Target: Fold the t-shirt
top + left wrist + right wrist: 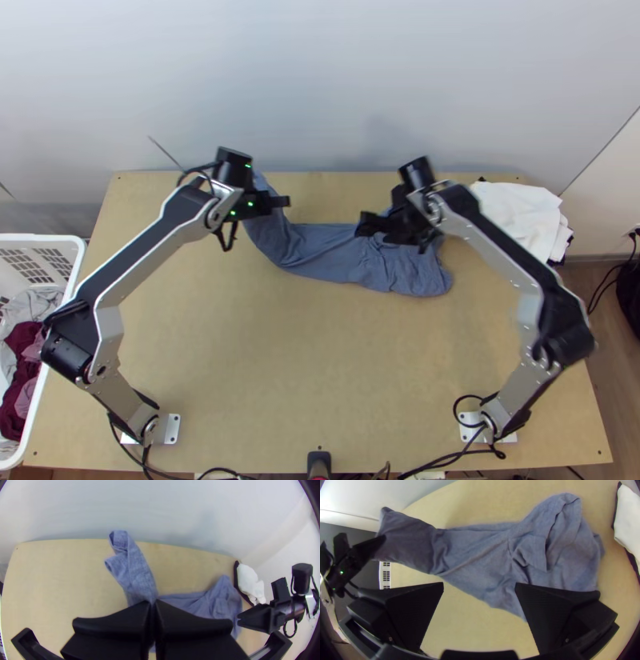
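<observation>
In the top view my left gripper [280, 202] is at the table's back left, over one end of the blue-grey t-shirt [320, 248]. The left wrist view has my left gripper [151, 605] shut on the t-shirt [133, 570], whose held part is lifted and hangs beyond the fingers. My right gripper [372, 224] is above the shirt's right part in the top view. From the right wrist view, my right gripper [479, 586] stands open above the t-shirt [480, 553]. Right of centre the cloth lies bunched, with a narrower stretch leading to the left gripper.
A white cloth [520, 216] with something black under it lies at the table's back right corner. A white laundry basket [76, 268] holding grey and dark red clothes stands left of the table [304, 360]. A grey wall rises behind the table.
</observation>
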Robot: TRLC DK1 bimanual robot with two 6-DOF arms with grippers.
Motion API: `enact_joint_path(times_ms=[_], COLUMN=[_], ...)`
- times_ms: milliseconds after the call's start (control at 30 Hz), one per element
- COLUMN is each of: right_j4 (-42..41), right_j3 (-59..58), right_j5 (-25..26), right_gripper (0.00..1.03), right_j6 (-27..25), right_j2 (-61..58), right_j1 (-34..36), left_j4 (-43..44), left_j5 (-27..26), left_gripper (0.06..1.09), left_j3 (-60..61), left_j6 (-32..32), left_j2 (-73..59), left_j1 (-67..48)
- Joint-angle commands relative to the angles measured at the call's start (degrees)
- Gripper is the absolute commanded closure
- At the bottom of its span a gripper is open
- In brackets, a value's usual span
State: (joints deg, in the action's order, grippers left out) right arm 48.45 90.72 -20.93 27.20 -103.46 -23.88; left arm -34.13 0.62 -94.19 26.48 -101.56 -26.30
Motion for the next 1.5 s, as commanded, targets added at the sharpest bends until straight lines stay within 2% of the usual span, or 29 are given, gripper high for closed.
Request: enact_joint_path(times_ms=[0, 267, 567, 767, 1033, 1167, 1200, 1233, 1333, 1400, 1467], right_j4=[8.6, 14.0, 15.0, 15.0, 15.4, 16.0, 15.9, 15.9, 15.8, 15.0, 13.8], right_j3=[2.8, 1.6, 0.4, -0.7, -4.5, -4.7, -4.8, -5.2, -6.4, -7.2, -7.5], right_j5=[-5.5, -6.3, -6.3, -6.2, -6.0, -5.7, -5.7, -5.7, -5.6, -5.2, -2.4], right_gripper=[0.03, 0.03, 0.03, 0.03, 0.03, 0.03, 0.03, 0.03, 0.03, 0.03, 0.03], right_j6=[-0.5, -0.3, 0.3, 0.7, 0.2, -0.4, -0.5, -0.5, -1.1, -1.3, -2.0], right_j2=[10.4, 19.1, 20.7, 20.5, 22.8, 22.9, 22.9, 22.8, 21.8, 21.1, 20.2], right_j1=[4.6, 11.9, 18.6, 19.1, 20.0, 20.5, 20.5, 20.5, 20.4, 20.5, 20.2], left_j4=[0.6, 2.2, 2.8, 5.5, 14.2, 16.4, 18.0, 19.4, 19.4, 15.3, 10.5], left_j5=[-0.4, -0.4, -0.4, -0.5, 0.2, 2.1, 3.3, 3.6, 3.5, 2.7, 2.2], left_gripper=[1.05, 1.05, 1.05, 1.05, 1.05, 1.04, 0.99, 0.87, 0.43, 0.12, 0.1], left_j3=[-5.3, -19.6, -35.6, -35.9, -35.9, -35.8, -35.8, -35.9, -35.9, -35.9, -35.4], left_j6=[1.9, 3.3, 3.1, 2.8, 3.1, 3.4, 3.4, 3.7, 6.1, 6.2, 6.2], left_j2=[-2.6, -13.1, -27.6, -30.5, -36.2, -40.0, -41.3, -42.1, -42.0, -40.2, -37.5], left_j1=[-5.8, -14.6, -21.8, -25.7, -27.3, -27.9, -28.0, -28.1, -28.8, -29.4, -28.9])
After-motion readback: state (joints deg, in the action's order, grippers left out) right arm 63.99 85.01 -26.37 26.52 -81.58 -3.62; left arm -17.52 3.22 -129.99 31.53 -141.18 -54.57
